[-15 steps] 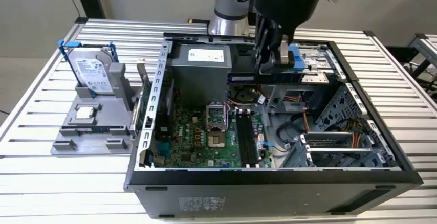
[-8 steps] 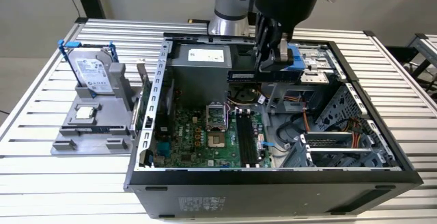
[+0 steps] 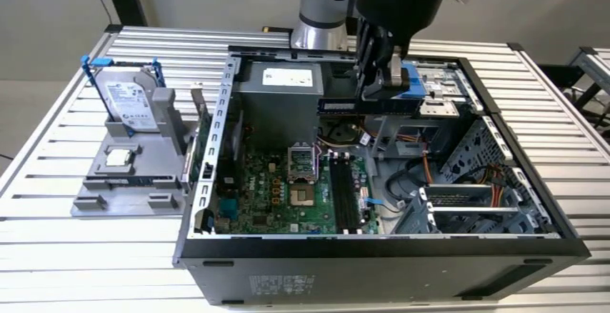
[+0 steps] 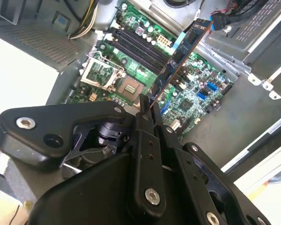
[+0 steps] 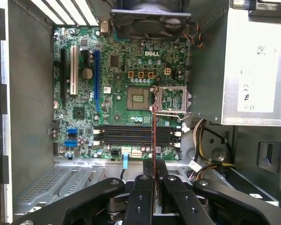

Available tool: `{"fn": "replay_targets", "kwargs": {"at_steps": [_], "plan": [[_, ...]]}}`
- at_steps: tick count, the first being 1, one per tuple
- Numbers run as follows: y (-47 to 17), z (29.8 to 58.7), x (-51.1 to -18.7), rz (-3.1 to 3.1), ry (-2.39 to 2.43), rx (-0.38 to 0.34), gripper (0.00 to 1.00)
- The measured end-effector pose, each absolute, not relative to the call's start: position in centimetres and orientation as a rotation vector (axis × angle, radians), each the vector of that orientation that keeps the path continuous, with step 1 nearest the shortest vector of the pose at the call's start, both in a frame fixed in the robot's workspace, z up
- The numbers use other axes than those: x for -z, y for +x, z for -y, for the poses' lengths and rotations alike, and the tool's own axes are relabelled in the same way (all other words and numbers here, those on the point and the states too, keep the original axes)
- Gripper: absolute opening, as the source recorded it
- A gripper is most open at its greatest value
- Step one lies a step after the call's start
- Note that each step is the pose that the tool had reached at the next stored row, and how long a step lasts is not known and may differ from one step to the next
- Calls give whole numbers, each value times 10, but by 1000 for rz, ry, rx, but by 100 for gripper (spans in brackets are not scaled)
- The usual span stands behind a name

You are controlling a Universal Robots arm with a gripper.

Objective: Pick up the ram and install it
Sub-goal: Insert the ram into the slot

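My gripper (image 3: 385, 88) is shut on the ram (image 3: 367, 104), a long dark stick held level above the open computer case (image 3: 381, 245), over the far end of the motherboard. In the second wrist view the ram (image 4: 185, 44) runs out from the fingertips (image 4: 144, 108), its blue face showing. In the first wrist view the ram (image 5: 154, 133) is seen edge-on as a thin line crossing the black memory slots (image 5: 136, 135) near the CPU socket (image 5: 171, 99). The memory slots (image 3: 345, 191) lie well below the stick, apart from it.
A grey fixture (image 3: 124, 191) at the exterior view's left carries a silver hard drive (image 3: 128, 98) with blue clips and a small square chip (image 3: 118, 157). Inside the case are the power supply (image 3: 286, 77), cables (image 3: 424, 174) and a drive cage (image 3: 472, 202).
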State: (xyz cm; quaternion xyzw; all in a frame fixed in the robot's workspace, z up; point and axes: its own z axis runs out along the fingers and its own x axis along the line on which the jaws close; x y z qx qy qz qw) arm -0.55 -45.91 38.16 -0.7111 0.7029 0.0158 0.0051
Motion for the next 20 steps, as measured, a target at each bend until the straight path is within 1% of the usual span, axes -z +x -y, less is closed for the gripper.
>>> {"fn": "replay_targets", "kwargs": {"at_steps": [20], "plan": [[-6, 459, -382, -2284, -2140, -49, 0]]}}
